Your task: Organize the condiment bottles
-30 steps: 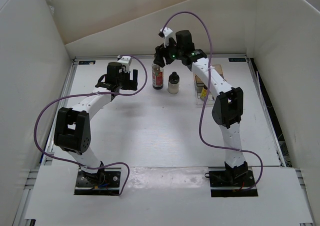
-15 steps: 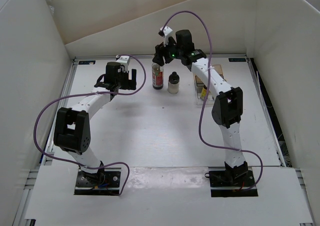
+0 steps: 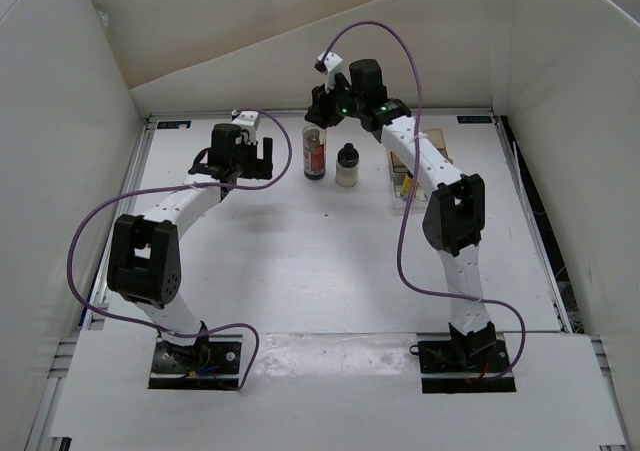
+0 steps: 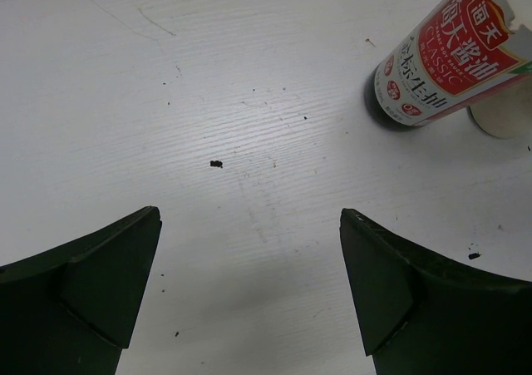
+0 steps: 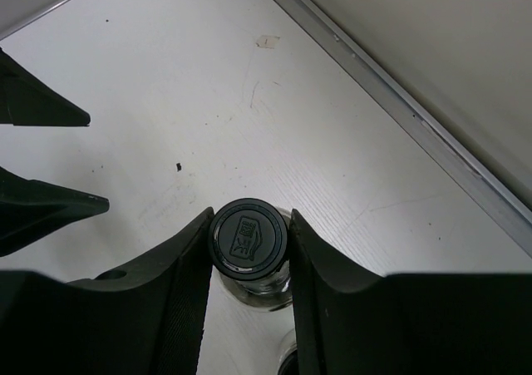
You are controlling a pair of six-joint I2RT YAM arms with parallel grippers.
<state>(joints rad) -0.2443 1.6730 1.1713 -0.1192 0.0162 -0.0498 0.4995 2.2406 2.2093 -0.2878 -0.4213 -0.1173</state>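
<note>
The tall dark-red bottle (image 3: 315, 157) with a red label (image 4: 440, 63) stands upright at the back of the table. My right gripper (image 5: 248, 244) is above it, shut on its black cap (image 5: 248, 234), one finger pressed to each side. A squat whitish jar (image 3: 347, 167) with a black cap stands just right of the bottle. Left of the bottle, my left gripper (image 4: 249, 279) hangs open over bare table with nothing between its fingers. Something small and yellow (image 3: 408, 183) sits in the rack.
A clear-and-tan rack (image 3: 403, 167) lies right of the jar, partly under my right arm. The table's back rail (image 5: 399, 113) runs close behind the bottle. White walls enclose the table on three sides.
My right gripper's jaws have closed in on the tall bottle's cap. The left gripper has stayed still.
</note>
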